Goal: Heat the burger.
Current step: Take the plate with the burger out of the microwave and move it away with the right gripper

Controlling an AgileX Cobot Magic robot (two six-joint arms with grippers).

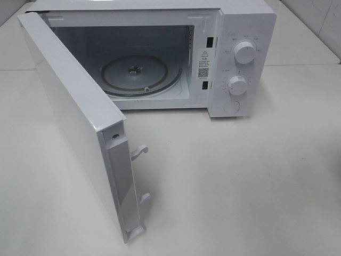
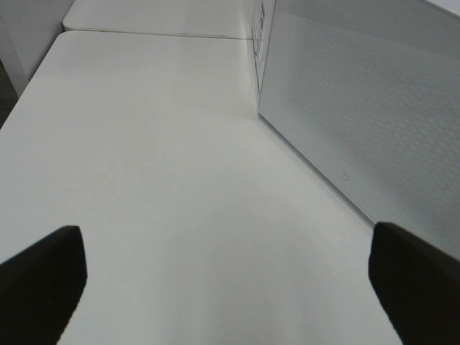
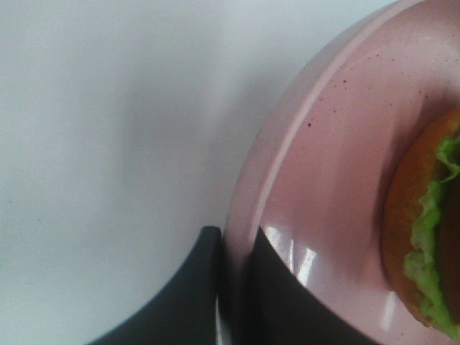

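Note:
The burger (image 3: 424, 237), an orange-brown bun with green lettuce, shows only in the right wrist view, lying on a pink plate (image 3: 338, 165). My right gripper (image 3: 235, 238) is shut on the plate's rim, one dark finger under the edge and one on top. My left gripper (image 2: 224, 241) is open over the bare white table, with nothing between its dark fingertips (image 2: 43, 280). It is close beside the outer face of the microwave door (image 2: 359, 108). Neither gripper, the plate nor the burger appears in the exterior high view.
A white microwave (image 1: 240, 32) stands at the back of the white table (image 1: 240, 186). Its door (image 1: 69, 122) is swung wide open toward the front left, latch hooks (image 1: 139, 152) sticking out. Inside lies a glass turntable (image 1: 141, 72) with nothing on it. Two knobs (image 1: 244, 53) sit on the right panel.

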